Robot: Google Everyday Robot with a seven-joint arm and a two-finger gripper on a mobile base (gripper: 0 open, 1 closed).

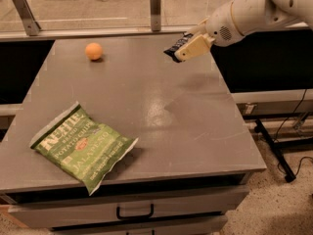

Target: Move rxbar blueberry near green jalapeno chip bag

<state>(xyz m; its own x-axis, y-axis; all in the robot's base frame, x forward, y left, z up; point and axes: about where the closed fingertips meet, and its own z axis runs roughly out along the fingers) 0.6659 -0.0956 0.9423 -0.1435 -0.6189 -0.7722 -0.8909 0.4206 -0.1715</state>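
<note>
The rxbar blueberry (174,45) is a small dark navy wrapper held in my gripper (188,46), lifted above the right rear part of the grey table (161,102). The cream fingers (194,47) are shut on it, and only its left end shows. The green jalapeno chip bag (82,145) lies flat at the table's front left, white lettering up, far from the gripper. My white arm (254,9) reaches in from the upper right.
An orange ball (94,51) sits at the table's rear left. A glass railing with metal posts (155,4) runs behind the table. A drawer with a black handle (134,212) is under the front edge. Cables (288,131) lie on the floor at right.
</note>
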